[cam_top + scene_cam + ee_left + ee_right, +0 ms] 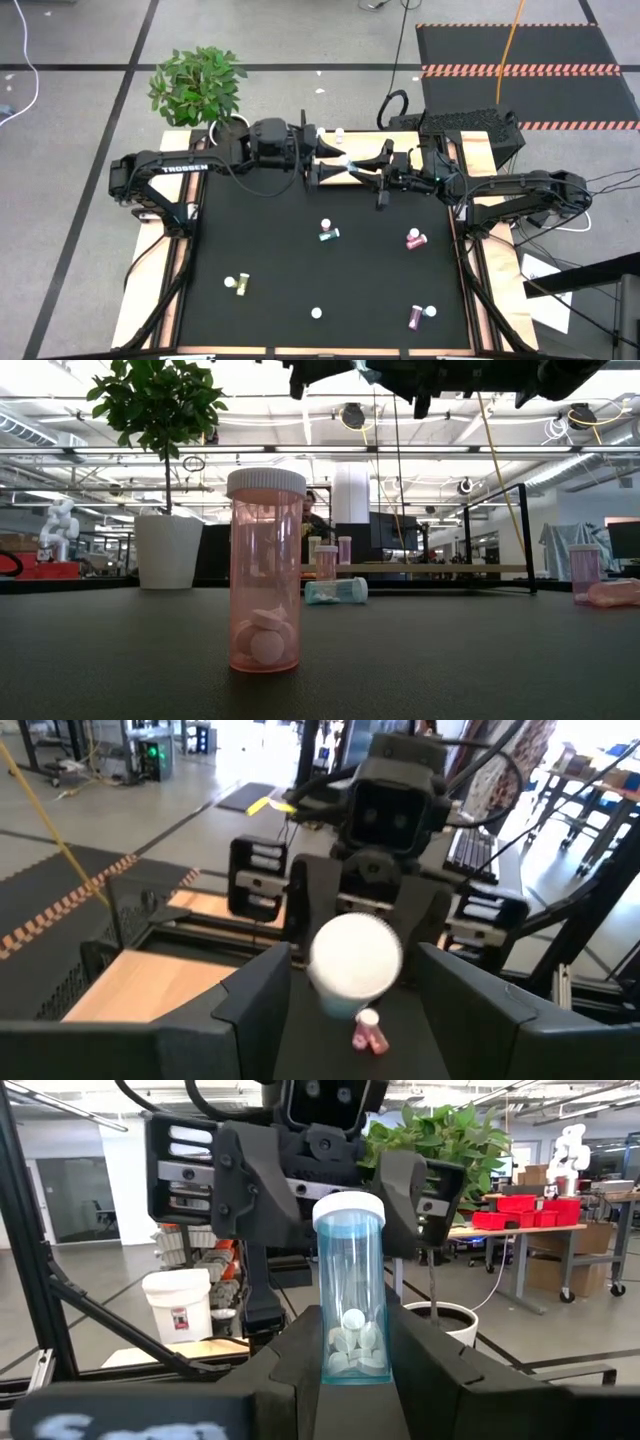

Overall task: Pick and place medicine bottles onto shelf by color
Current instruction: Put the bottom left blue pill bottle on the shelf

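Here the black surface (320, 270) carries several small bottles, and both arms meet above its far edge, near the middle. On the left arm the white word "TROSSEN" (186, 168) can be read. A potted plant (200, 85) stands at the far left corner.

The left claw (322, 166) and the right claw (372, 170) face each other, tip to tip, with a teal-blue bottle (350, 1315) between them. The right claw is clamped on the lower part of this bottle, which has a white cap and white pills inside. The left claw stands around the cap end (355, 960); I cannot tell if its fingers press on it or are only beside it.

A pink bottle (265, 570) stands upright near the front edge. No label writing on the bottles is readable.
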`<move>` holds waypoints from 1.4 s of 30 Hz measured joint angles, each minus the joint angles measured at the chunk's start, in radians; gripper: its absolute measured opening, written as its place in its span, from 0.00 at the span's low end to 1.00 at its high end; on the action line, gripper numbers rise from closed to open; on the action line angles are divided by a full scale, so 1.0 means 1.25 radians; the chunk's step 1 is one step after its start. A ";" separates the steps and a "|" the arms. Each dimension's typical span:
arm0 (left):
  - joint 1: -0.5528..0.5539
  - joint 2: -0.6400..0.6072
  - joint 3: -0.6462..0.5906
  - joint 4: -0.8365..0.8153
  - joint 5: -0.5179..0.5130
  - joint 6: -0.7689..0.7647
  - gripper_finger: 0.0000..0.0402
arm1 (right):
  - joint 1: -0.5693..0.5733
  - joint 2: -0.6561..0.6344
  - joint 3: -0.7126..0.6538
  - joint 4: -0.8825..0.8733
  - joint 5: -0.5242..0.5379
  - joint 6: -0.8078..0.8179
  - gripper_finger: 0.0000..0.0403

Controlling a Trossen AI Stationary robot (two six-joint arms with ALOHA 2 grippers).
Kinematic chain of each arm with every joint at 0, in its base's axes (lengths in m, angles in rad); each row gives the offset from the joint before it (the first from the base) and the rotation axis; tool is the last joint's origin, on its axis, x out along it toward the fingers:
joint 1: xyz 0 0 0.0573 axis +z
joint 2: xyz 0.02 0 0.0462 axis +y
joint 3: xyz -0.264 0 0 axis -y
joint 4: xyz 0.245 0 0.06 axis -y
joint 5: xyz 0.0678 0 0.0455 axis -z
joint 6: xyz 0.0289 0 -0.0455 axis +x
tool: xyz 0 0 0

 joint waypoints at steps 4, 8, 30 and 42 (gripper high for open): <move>0.002 0.000 0.000 -0.012 0.000 -0.002 0.53 | 0.000 0.000 0.000 0.001 0.000 0.000 0.24; 0.001 0.000 0.000 -0.011 0.000 -0.002 0.53 | 0.000 0.000 0.000 0.001 0.000 0.000 0.24; 0.035 0.000 0.000 -0.034 0.052 0.002 0.27 | -0.001 0.000 0.000 -0.008 0.005 0.018 0.24; 0.038 0.000 0.000 -0.042 0.060 0.013 0.27 | -0.016 0.000 0.000 -0.008 0.000 0.020 0.24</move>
